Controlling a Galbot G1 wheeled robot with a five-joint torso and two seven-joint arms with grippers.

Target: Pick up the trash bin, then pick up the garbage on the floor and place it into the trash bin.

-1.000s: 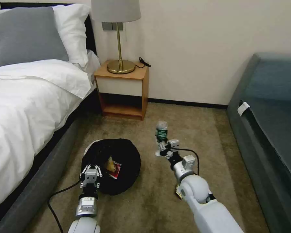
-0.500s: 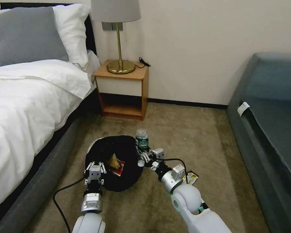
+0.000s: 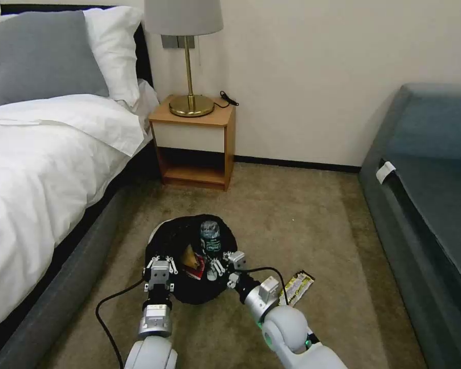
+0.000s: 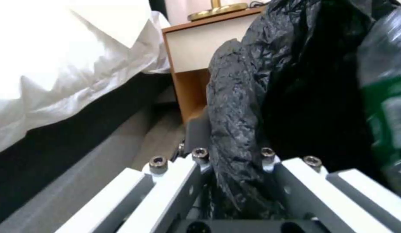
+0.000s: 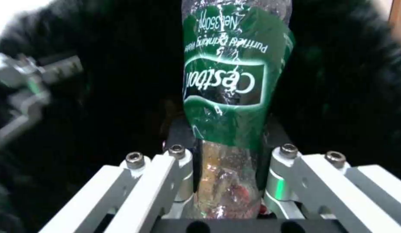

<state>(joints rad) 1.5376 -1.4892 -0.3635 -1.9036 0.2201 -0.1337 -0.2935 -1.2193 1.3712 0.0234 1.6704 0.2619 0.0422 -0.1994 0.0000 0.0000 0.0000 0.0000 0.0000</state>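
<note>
The bottle [image 3: 210,241] is pinched near its neck by the right gripper [image 3: 216,267], above the trash bin [image 3: 174,241] mouth. The bin's black-bagged rim on the left side is clamped by the left gripper [image 3: 159,265].

Both arms are silver-grey with rounded pale shells. Each ends in a pincer, left pincer [image 3: 160,262] and right pincer [image 3: 216,265], built of white flat links pinned by hex-socket screws. A black cable [image 3: 107,320] loops beside the left arm.

Carpeted bedroom [image 3: 302,215], bed [image 3: 41,169], nightstand [image 3: 194,143]
</note>
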